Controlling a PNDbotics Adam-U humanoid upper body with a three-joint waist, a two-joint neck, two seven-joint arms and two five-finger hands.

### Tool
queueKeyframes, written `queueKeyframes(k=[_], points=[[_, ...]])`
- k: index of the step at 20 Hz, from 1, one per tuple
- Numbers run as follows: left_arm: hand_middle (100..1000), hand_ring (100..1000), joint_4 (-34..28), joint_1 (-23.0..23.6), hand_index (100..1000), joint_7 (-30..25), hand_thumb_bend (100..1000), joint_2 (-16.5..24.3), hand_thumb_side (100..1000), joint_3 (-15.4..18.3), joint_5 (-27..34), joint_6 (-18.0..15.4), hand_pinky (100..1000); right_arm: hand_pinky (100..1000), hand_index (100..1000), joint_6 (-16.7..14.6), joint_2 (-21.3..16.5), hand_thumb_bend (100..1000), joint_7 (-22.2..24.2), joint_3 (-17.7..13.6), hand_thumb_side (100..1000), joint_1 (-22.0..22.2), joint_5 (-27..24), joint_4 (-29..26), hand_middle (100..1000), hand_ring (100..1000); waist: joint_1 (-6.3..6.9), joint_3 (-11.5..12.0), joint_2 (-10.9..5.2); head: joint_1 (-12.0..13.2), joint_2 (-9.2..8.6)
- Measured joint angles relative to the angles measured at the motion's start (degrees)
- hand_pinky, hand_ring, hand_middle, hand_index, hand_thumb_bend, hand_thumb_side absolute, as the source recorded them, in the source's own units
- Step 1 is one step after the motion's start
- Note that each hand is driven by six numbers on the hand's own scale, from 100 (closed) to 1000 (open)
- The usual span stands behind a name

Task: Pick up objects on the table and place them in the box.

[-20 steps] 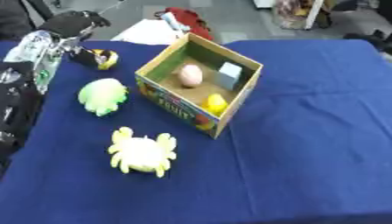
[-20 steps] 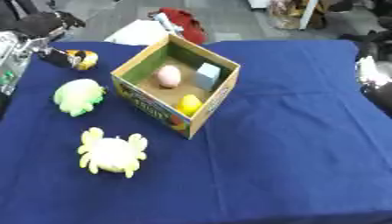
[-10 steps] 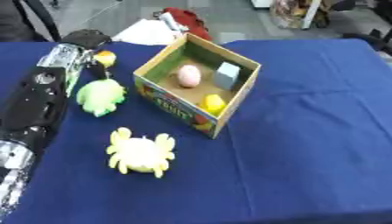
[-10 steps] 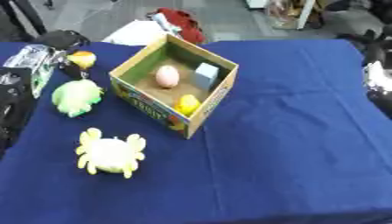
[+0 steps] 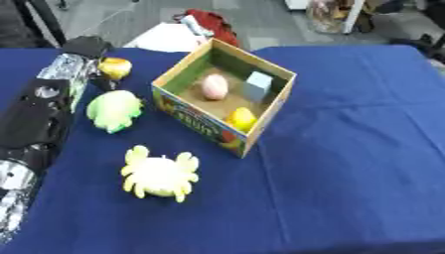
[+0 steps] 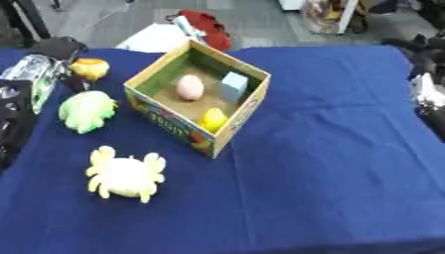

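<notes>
Our left hand [image 5: 87, 47] reaches the small orange toy [image 5: 114, 67] at the table's far left; we cannot tell its grip (fingers hidden). The green toy [image 5: 113, 110] and yellow crab [image 5: 158, 173] lie beside the box [image 5: 260, 126]

A dark blue cloth [image 5: 347, 149] covers the table. Beyond its far edge lie a red object [image 5: 213, 22] and a white sheet [image 5: 165, 37] on grey floor [image 5: 113, 15].

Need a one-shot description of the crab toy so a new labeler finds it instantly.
Start at the open cardboard box in the middle of the blue table. The crab toy lies outside it, nearer the camera and to the left. It is pale yellow with splayed legs, unlike the green toy farther back.
</notes>
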Motion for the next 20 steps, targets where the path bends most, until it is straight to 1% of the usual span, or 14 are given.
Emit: queueKeyframes(k=[2, 6, 8, 9, 10, 11, 13, 15, 16, 18, 20], points=[[742, 729, 0.02, 0.54, 873, 0.26, 460, 0.4, 237, 0.0, -0.86, 0.44, 766, 620, 819, 0.12, 0.12, 100, 0.0, 0.01, 555, 0.0, 0.0, 0.02, 615, 573, 0.0, -0.28, 0.1, 0.09, -0.05], [659, 651, 0.18, 1.53, 809, 2.3, 452, 0.94, 218, 0.14, -3.94, 1.87, 711, 619, 812, 0.32, 0.65, 100, -0.09, 0.04, 558, 0.02, 0.0, 0.15, 612, 571, 0.0, -0.62, 0.67, 0.6, -0.07], [584, 586, 0.38, 1.84, 755, 3.96, 439, 0.97, 193, 0.34, -5.58, 2.72, 656, 619, 809, 0.34, 0.92, 100, -0.11, 0.04, 561, 0.04, 0.0, 0.15, 611, 571, 0.0, -0.71, 0.7, 0.73, -0.11], [532, 538, 0.41, 2.05, 714, 4.97, 418, 1.01, 175, 0.35, -6.35, 3.17, 620, 619, 807, 0.36, 0.99, 100, -0.13, 0.04, 562, 0.06, 0.0, 0.15, 610, 570, 0.0, -0.72, 0.73, 0.81, -0.22], [506, 516, 0.48, 2.16, 693, 6.12, 404, 1.12, 165, 0.36, -7.17, 3.63, 603, 618, 807, 0.39, 1.0, 100, -0.15, 0.04, 563, 0.11, 0.0, 0.16, 610, 570, 0.0, -0.72, 0.76, 0.86, -0.25], [460, 476, 0.53, 2.33, 646, 7.52, 370, 1.21, 149, 0.41, -8.01, 4.13, 573, 618, 806, 0.44, 1.01, 100, -0.21, 0.04, 565, 0.22, 0.0, 0.16, 610, 570, 0.0, -0.72, 0.79, 0.91, -0.26], [405, 433, 0.53, 2.51, 585, 10.64, 326, 1.21, 130, 0.68, -9.08, 4.97, 535, 618, 804, 0.51, 1.03, 100, -0.28, 0.03, 566, 0.36, 0.01, 0.17, 609, 569, 0.0, -0.67, 0.79, 0.99, -0.27], [377, 411, 0.15, 2.52, 548, 14.11, 279, 1.24, 104, 0.8, -9.23, 5.43, 509, 618, 803, 0.56, 1.04, 100, -0.32, 0.01, 567, 0.48, 0.02, 0.18, 609, 569, 0.0, -0.46, 0.79, 1.0, -0.27], [374, 409, -0.25, 2.52, 542, 15.57, 277, 1.25, 100, 0.83, -8.95, 5.36, 506, 618, 803, 0.59, 1.04, 100, -0.34, -0.02, 567, 0.51, 0.03, 0.2, 609, 569, 0.0, -0.26, 0.79, 1.0, -0.27], [365, 404, -1.6, 2.53, 530, 17.67, 259, 1.72, 100, 0.67, -7.72, 4.55, 504, 619, 802, 0.63, 1.05, 100, -0.39, -0.05, 569, 0.64, 0.05, 0.31, 609, 569, -0.02, 0.33, 0.79, 0.99, -0.25], [358, 398, -3.82, 2.58, 518, 18.73, 237, 2.68, 100, 0.17, -5.54, 3.05, 504, 619, 802, 0.73, 1.06, 100, -0.48, -0.09, 569, 1.02, 0.09, 0.46, 609, 569, -0.02, 1.01, 0.78, 0.98, -0.18]])
